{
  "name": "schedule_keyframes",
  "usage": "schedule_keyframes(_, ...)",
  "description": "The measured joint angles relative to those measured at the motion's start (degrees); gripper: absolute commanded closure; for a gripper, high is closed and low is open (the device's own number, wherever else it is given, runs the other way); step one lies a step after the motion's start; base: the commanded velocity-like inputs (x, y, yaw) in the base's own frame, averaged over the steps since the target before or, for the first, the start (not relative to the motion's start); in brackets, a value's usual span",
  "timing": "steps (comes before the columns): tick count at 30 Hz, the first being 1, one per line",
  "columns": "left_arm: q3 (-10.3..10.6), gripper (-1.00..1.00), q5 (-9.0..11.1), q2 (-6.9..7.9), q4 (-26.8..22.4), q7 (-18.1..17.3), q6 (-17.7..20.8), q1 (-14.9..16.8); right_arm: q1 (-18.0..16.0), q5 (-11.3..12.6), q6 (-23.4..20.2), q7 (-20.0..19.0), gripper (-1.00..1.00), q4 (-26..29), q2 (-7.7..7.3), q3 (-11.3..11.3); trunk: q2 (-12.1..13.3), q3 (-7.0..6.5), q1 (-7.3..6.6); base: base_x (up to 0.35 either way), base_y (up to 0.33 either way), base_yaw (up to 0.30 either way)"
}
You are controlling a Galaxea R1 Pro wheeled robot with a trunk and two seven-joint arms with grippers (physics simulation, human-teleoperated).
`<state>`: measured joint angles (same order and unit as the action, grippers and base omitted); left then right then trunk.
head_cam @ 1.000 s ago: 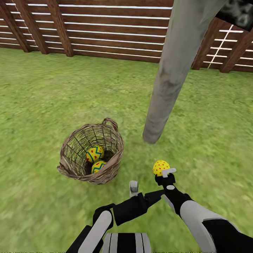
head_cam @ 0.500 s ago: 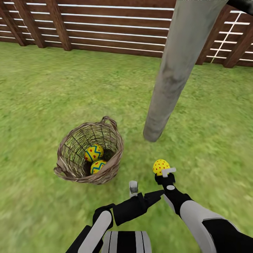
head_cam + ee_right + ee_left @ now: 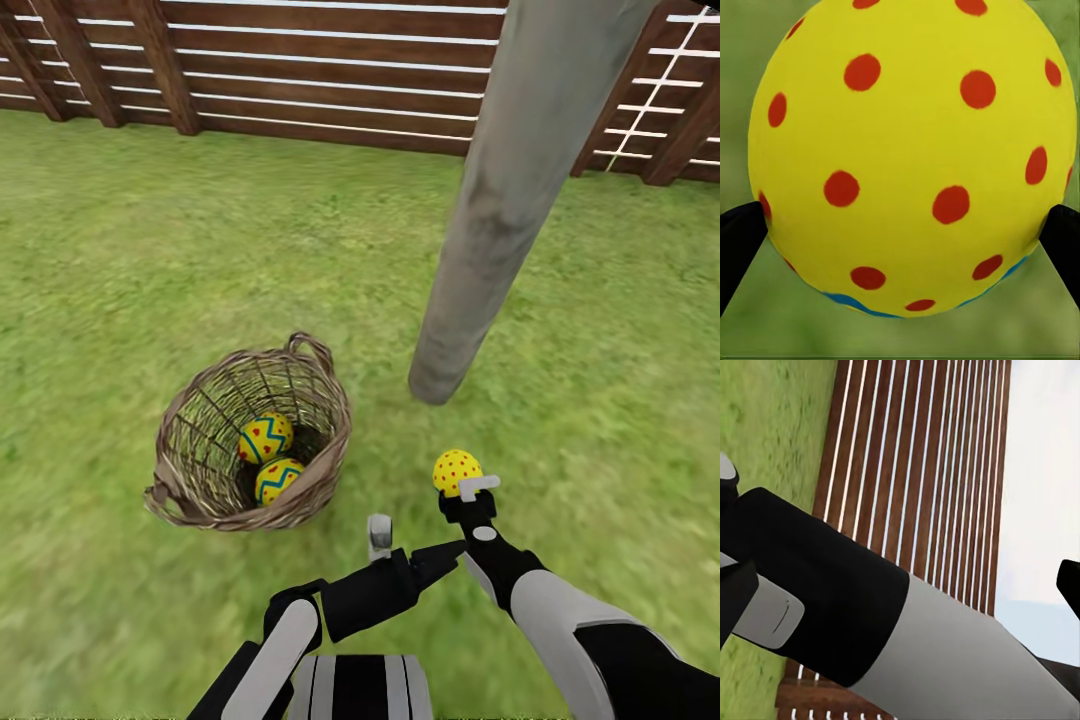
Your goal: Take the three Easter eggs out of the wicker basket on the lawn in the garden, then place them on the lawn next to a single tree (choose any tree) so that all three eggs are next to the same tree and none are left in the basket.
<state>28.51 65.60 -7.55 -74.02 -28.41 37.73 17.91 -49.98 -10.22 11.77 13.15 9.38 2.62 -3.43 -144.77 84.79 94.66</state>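
The wicker basket (image 3: 215, 485) stands on the lawn (image 3: 150, 250) left of centre, with two yellow Easter eggs (image 3: 265, 437) (image 3: 278, 479) lying inside it. My right gripper (image 3: 462, 487) is shut on the third egg (image 3: 455, 469), yellow with red dots, held just above the grass a short way in front of the tree trunk's foot (image 3: 440, 375). The right wrist view shows that egg (image 3: 911, 154) between two black fingertips (image 3: 739, 236). My left gripper (image 3: 380, 535) hangs open beside the right arm, near the basket, holding nothing.
The pale grey-brown tree trunk (image 3: 505, 190) rises steeply right of centre. A brown fence of horizontal slats (image 3: 300, 80) closes the lawn at the back. Grass stretches to the left and right of the trunk.
The whole head view has shifted slightly, so the camera moved. Both arms and the held egg keep the same pose; the two eggs stay in the basket.
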Motion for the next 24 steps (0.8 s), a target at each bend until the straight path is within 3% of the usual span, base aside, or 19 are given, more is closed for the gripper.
schedule_keyframes(6, 0.0, -1.00, 0.0, 0.00, 0.0, 0.0, 0.0, 0.0, 0.0, -0.7, 0.1, 0.2, 1.00, 0.3, -0.05, -0.3, -0.1, 1.10, 0.10, 0.000, 0.000, 0.000)
schedule_keyframes(8, 0.0, -1.00, 0.0, 0.00, 0.0, 0.0, 0.0, 0.0, 0.0, -0.5, 2.1, 0.2, 1.00, 0.5, -0.07, 0.0, -0.1, 1.54, 0.15, 0.000, 0.000, 0.000)
schedule_keyframes(10, 0.0, -1.00, 0.0, 0.01, 0.0, 0.0, 0.0, 0.0, 0.0, -0.5, 0.1, 0.2, 1.00, 1.5, -0.06, -0.2, -0.1, 1.55, 0.16, 0.000, 0.000, 0.000)
schedule_keyframes(20, 0.0, -1.00, 0.0, 0.09, 0.0, 0.0, 0.0, 0.0, 0.0, -0.5, -0.5, 0.5, 1.00, 1.9, -0.06, -0.2, -0.1, 1.55, 0.16, 0.000, 0.000, 0.000)
schedule_keyframes(21, 0.0, -1.00, 0.0, 0.09, 0.0, 0.0, 0.0, 0.0, 0.0, -0.5, -0.6, 0.4, -1.00, 1.9, -0.06, -0.2, -0.1, 1.55, 0.16, 0.000, 0.000, 0.000)
schedule_keyframes(24, 0.0, -1.00, 0.0, 0.09, 0.0, 0.0, 0.0, 0.0, 0.0, 0.1, -0.7, 0.3, -1.00, 0.1, -0.07, 0.2, -0.1, 1.56, 0.18, 0.000, 0.000, 0.000)
